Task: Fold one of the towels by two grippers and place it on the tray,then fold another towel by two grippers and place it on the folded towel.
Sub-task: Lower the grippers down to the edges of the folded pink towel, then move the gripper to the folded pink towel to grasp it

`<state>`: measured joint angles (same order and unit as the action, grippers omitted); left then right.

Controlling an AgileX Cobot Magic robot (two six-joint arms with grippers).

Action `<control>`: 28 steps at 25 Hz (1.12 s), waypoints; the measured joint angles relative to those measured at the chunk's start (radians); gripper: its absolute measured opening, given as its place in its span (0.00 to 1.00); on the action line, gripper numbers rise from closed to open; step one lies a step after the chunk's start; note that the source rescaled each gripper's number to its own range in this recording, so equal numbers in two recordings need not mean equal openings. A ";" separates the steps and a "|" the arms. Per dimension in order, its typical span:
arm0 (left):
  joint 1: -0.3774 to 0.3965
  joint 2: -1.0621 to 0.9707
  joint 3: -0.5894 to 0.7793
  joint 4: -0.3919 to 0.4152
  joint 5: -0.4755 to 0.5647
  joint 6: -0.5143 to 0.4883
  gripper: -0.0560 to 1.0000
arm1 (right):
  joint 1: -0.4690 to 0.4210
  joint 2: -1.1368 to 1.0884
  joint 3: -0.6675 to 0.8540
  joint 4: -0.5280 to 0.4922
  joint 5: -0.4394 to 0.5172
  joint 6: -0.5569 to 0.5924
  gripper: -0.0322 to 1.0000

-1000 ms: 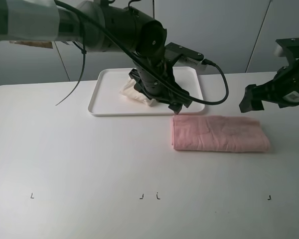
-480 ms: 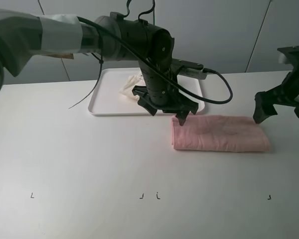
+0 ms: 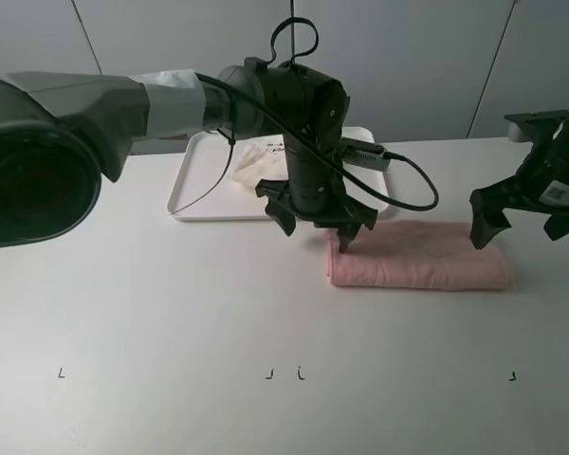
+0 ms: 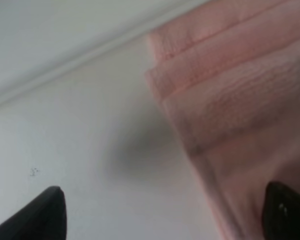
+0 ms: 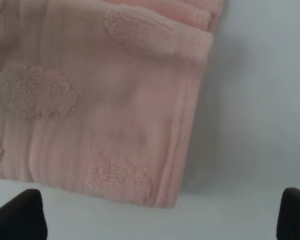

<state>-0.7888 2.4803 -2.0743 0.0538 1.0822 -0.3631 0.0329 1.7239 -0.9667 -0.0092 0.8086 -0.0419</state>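
Crumpled cream towel lies on the low-rimmed white tray. My left gripper, jaws wide, has come off the tray to the left end of the folded pink terry towel. My right gripper, also wide, has dropped over its right end. Matte white table, grey panelled wall.

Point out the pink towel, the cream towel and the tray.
pink towel (image 3: 417, 268), exterior high view, middle of its folded top face.
cream towel (image 3: 254, 163), exterior high view, middle of its exposed crumpled part.
tray (image 3: 192, 201), exterior high view, bare floor near its front left corner.
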 joint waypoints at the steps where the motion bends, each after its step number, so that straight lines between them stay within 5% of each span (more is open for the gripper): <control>1: 0.000 0.005 -0.001 0.002 0.003 0.000 1.00 | 0.000 0.012 -0.008 0.000 0.002 0.000 1.00; 28: 0.000 0.037 -0.010 0.008 0.035 -0.018 1.00 | -0.071 0.257 -0.133 -0.001 0.000 0.000 1.00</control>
<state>-0.7888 2.5169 -2.0845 0.0616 1.1171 -0.3812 -0.0376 1.9813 -1.0996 -0.0101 0.8086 -0.0419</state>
